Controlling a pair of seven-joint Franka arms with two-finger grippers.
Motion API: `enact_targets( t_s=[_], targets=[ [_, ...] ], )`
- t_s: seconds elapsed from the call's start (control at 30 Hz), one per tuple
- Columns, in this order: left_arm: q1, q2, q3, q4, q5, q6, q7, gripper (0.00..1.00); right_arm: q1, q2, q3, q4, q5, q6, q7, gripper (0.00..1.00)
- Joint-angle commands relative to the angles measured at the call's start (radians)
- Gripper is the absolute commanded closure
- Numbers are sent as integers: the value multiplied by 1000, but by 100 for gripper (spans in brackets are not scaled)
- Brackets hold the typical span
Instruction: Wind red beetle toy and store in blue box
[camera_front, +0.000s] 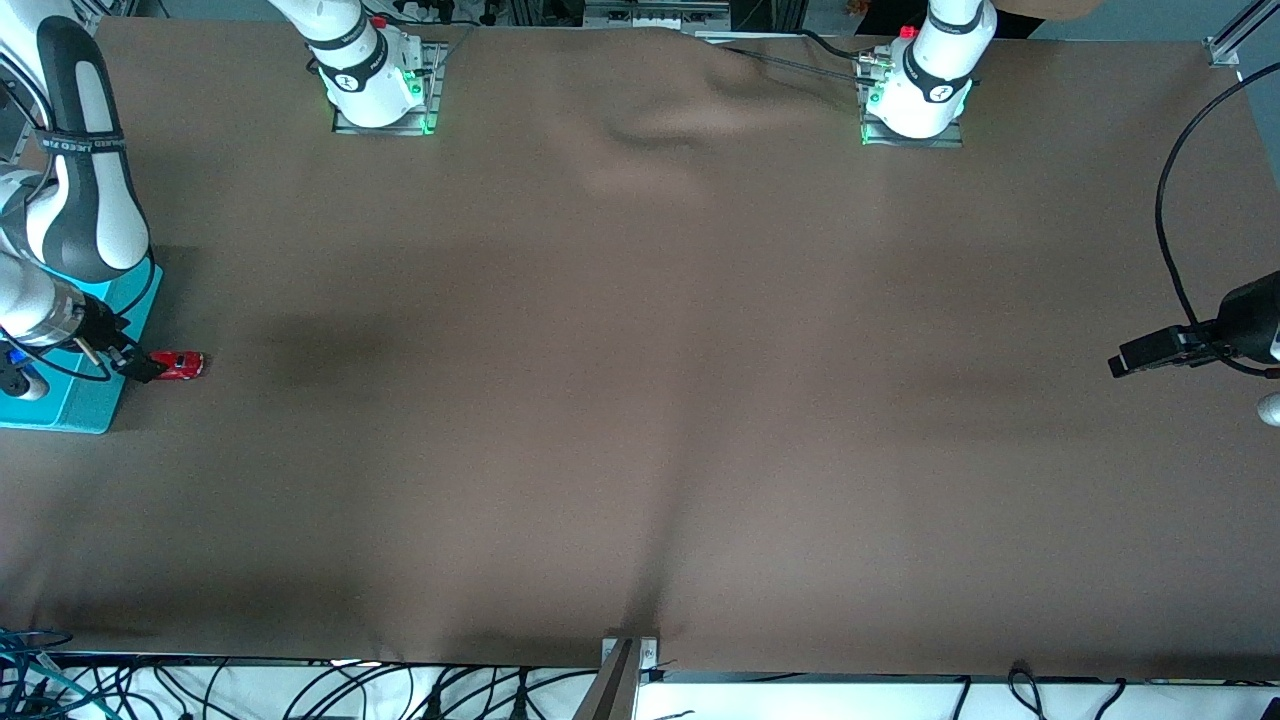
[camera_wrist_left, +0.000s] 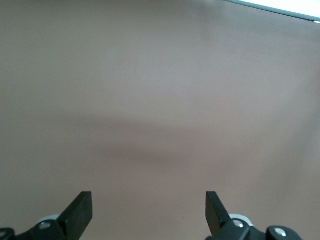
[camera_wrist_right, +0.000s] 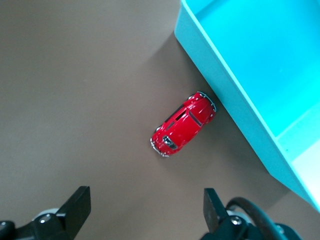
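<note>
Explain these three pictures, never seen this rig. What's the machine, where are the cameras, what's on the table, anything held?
Two robot arms, each ending in a two-finger gripper, are bolted along one edge of a table under a brown cloth. One picture looks down from a high camera facing them; the other two come from cameras on the arms' wrists. The right gripper hangs open above a tiny red beetle toy, which sits on the cloth right beside a blue box, an open bin at the right arm's end of the table. Whether toy and box touch is hard to tell. The left gripper waits open over bare cloth at its own end. Neither holds anything.
</note>
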Motion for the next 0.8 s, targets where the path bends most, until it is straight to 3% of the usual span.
enact_targets(
  t_s=[0.0, 0.4, 0.77],
  targets=[
    [-1, -8, 1, 6, 11, -17, 20, 0, -17, 20, 1, -16, 20, 54, 75, 0],
    [0, -8, 7, 6, 8, -18, 21, 0, -36, 115, 1, -25, 36, 212, 316, 0],
    [0, -8, 6, 6, 9, -17, 21, 0, -109, 176, 1, -79, 36, 349, 319, 0]
  ],
)
